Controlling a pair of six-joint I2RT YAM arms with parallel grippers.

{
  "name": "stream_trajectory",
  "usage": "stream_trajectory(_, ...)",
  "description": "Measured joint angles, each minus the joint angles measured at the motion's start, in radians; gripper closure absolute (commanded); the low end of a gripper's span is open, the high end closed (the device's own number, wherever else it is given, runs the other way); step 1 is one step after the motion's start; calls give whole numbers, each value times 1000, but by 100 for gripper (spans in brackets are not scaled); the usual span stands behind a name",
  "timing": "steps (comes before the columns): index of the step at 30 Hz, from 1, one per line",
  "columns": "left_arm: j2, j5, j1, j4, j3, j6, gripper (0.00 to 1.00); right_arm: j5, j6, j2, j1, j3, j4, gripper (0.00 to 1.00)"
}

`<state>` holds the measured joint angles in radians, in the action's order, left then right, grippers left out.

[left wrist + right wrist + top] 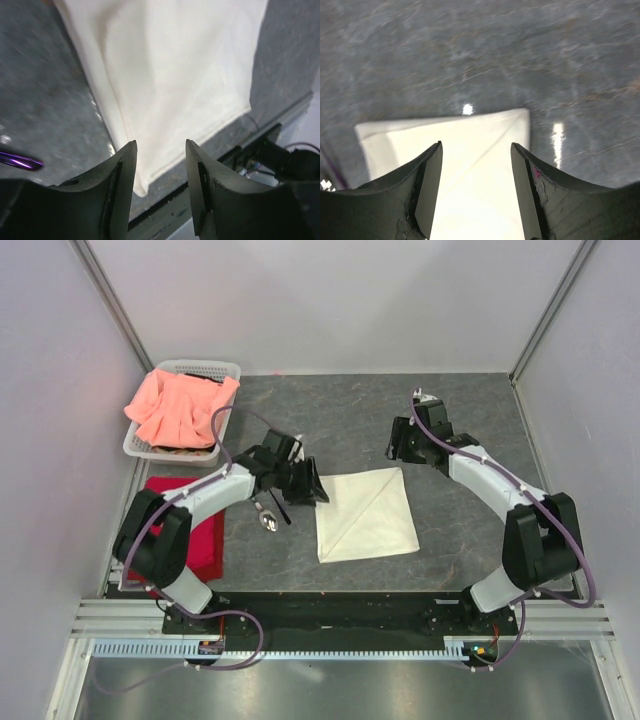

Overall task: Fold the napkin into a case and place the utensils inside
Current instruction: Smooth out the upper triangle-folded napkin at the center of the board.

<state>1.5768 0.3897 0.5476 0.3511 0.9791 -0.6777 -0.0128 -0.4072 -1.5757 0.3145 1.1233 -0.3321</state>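
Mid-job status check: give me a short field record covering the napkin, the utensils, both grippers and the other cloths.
napkin: flat on the table, roughly square, diagonal fold line showing; not yet a narrow case
utensils: on the table left of the napkin, under the left arm, outside the cloth
left gripper: open, empty, at the napkin's left edge
right gripper: open, empty, just beyond the napkin's far right corner
red cloth: flat beside the left arm
pink cloth: heaped in the white basket, far left

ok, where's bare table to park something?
Bare: far strip of table between basket and right gripper; also right of the napkin. Crowded left of the napkin: utensils, left gripper, red cloth.
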Motion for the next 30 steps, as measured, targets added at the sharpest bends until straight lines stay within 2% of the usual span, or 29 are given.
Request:
stream_trajectory(2, 60, -27, -34, 14, 66, 26, 54, 17, -17, 45, 35, -28, 8, 39)
stream_trajectory(4, 123, -52, -63, 26, 120, 46, 57, 35, -37, 71, 83, -61, 25, 47)
stream_trajectory(8, 227, -71, -103, 51, 196, 62, 54, 71, -79, 73, 180, -129, 66, 67)
stream_trajectory(12, 291, -78, -109, 65, 244, 62, 51, 103, -113, 45, 224, -196, 121, 76)
stream_trajectory(20, 328, -75, -108, 66, 262, 62, 46, 95, -125, -56, 225, -296, 187, 77)
stream_trajectory(24, 308, -75, -108, 53, 241, 62, 35, 90, -121, -60, 223, -296, 209, 76)
stream_trajectory(29, 271, -71, -107, 39, 209, 61, 35, 78, -121, -38, 225, -296, 188, 71)
stream_trajectory(30, 271, -70, -107, 34, 209, 61, 38, 75, -121, -26, 230, -296, 180, 69)
